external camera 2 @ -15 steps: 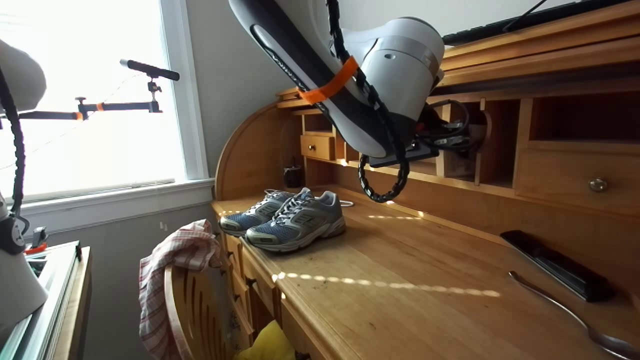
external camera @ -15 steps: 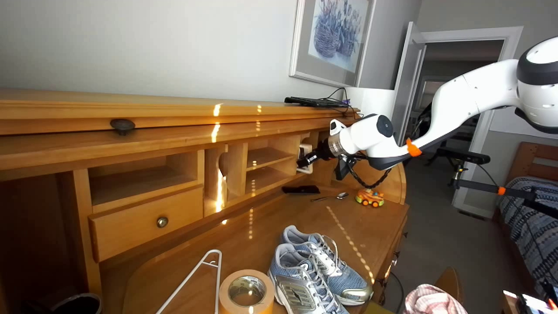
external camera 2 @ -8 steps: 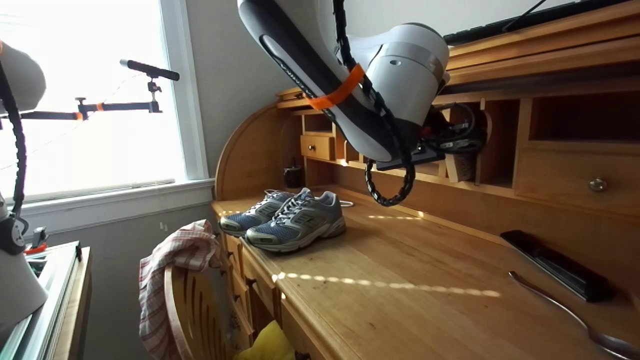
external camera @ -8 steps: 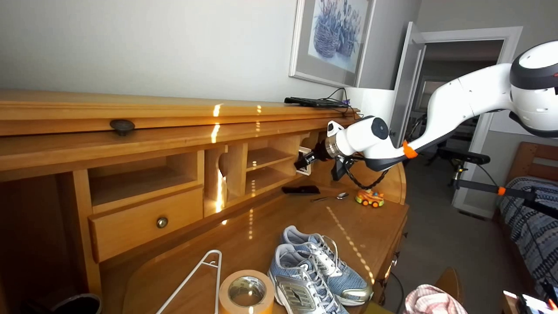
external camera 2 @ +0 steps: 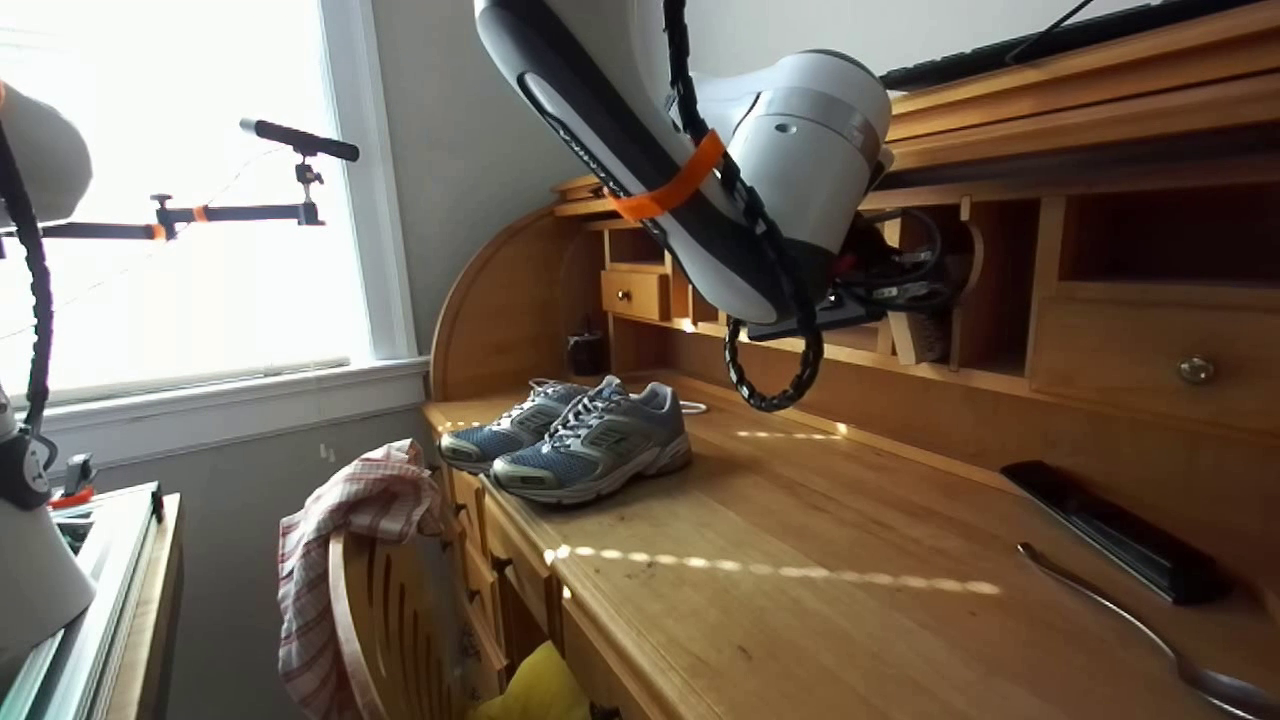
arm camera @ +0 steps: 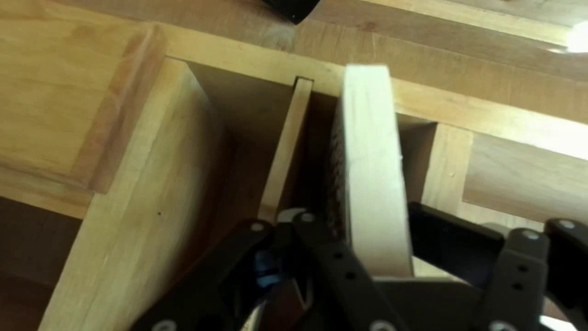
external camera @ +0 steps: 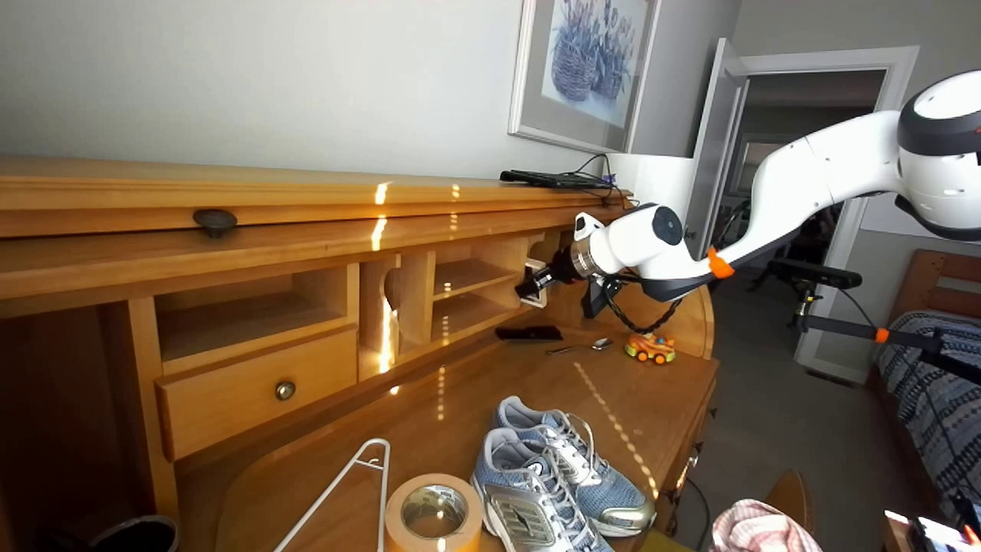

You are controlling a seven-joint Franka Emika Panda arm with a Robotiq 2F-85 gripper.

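The black tool [external camera: 524, 290] straddles a pale-edged rectangular slab [arm camera: 375, 170]; contact is partly hidden, so whether it clamps I cannot tell. Beside the tool, a dark gap [arm camera: 316, 149] parts the slab from a thin wooden divider [arm camera: 288, 142].

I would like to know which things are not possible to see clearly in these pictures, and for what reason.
Pale slab-like object: in the wrist view, the jaws partly cover it, so contact is unclear.
Gap between the jaws: in an exterior view, too small and dark to judge.
White clothes hanger: in an exterior view, the bottom edge cuts its lower part.
Black object: in the wrist view, the top edge leaves only a corner.
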